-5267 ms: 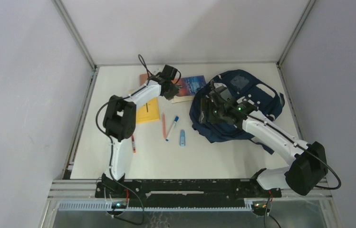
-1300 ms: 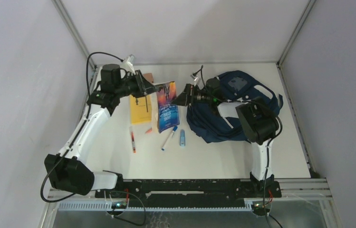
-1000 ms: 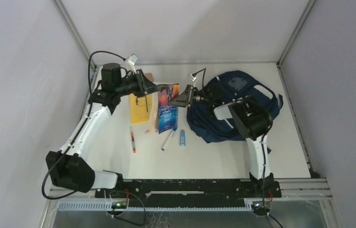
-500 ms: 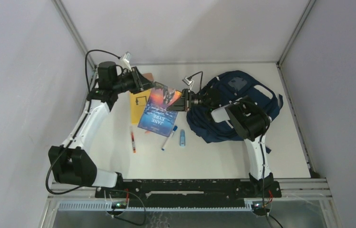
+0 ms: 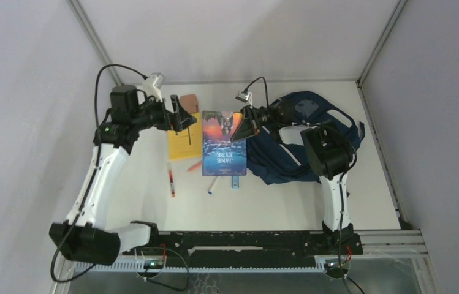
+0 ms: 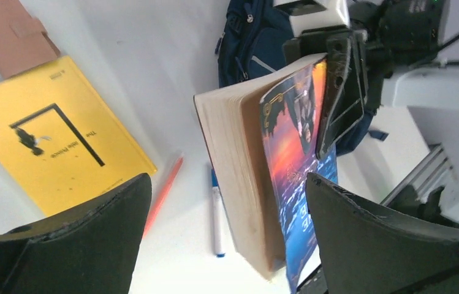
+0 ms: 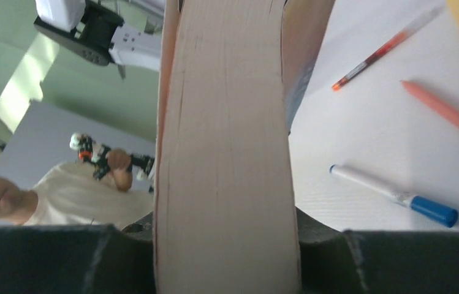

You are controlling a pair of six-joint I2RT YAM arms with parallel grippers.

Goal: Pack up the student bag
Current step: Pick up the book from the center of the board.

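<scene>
Right claw (image 5: 243,124) clamps thick blue-orange paperback book (image 5: 223,147) by one edge above white worktop (image 5: 276,208); left claw (image 5: 181,116) gapes wide, off it. Navy fabric student bag (image 5: 276,164) lies back-right. Risk: one-edge grip, heavy book could pivot, slip.

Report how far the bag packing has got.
Done: nothing shows as packed; no item is visible inside the student bag. In hand: the right claw is shut on the Jane Eyre book, held above the table beside the bag; the left claw is open and empty. Left: that book, plus the yellow book, red pen, orange pencil and blue marker lying on the table.
</scene>
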